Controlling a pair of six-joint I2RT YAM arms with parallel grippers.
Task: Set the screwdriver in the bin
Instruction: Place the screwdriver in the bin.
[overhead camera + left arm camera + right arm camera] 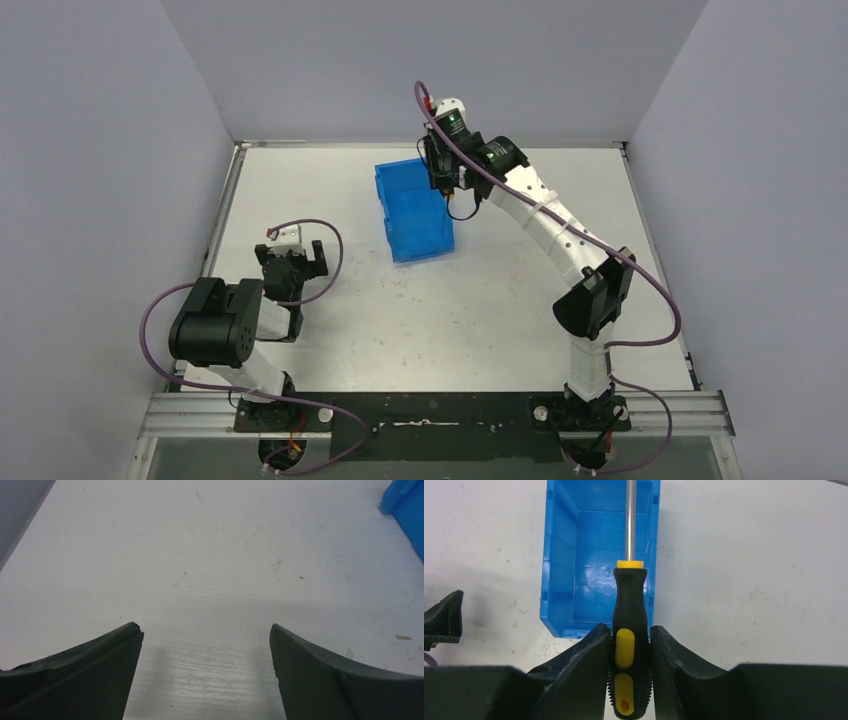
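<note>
Screwdriver (pixel 629 605) is sitting clamped by its yellow-and-black handle between the right gripper's (pixel 629 630) fingers (pixel 584 652), with the shaft pointing away from the wrist camera across the open blue bin (pixel 556 555). The tip is running off the top of that view, so I'm not able to tell how close it is to the bin floor. From the top camera I'm seeing the right arm reaching out over the bin's far right corner, and the bin is standing mid-counter (pixel 500 300). I'm seeing the left gripper (pixel 205 630) hovering low over bare counter, well apart from the bin, fingers spread wide and gripping nothing.
</note>
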